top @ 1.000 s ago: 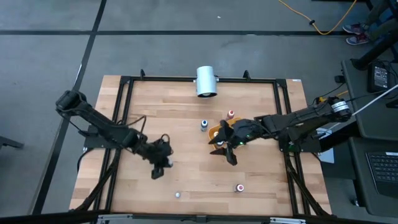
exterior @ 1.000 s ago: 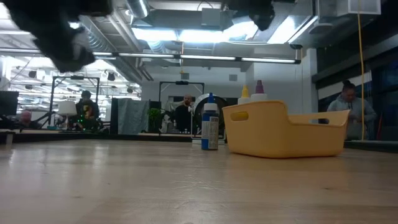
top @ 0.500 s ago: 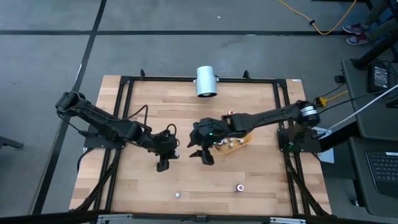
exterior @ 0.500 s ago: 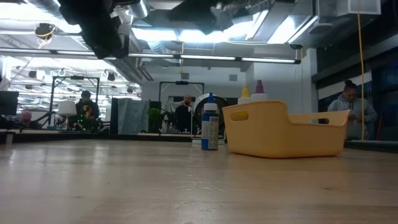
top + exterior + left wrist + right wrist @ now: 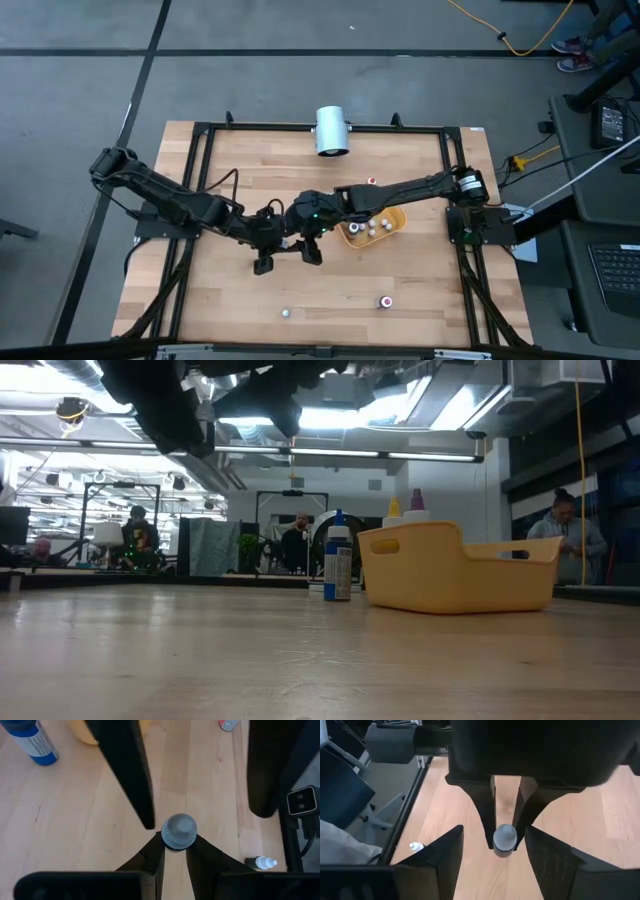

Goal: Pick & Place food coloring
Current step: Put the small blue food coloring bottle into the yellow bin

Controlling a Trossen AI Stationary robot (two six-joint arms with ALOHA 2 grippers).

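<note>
Two grippers meet mid-table in the high view, but only the wrist views show the left gripper clamped on a grey-capped food coloring bottle while the right gripper straddles it spread wide, the yellow tray at three o'clock.

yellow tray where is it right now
In the high view the yellow tray sits right of the table's centre, under the right arm, with small capped bottles inside it.
</note>
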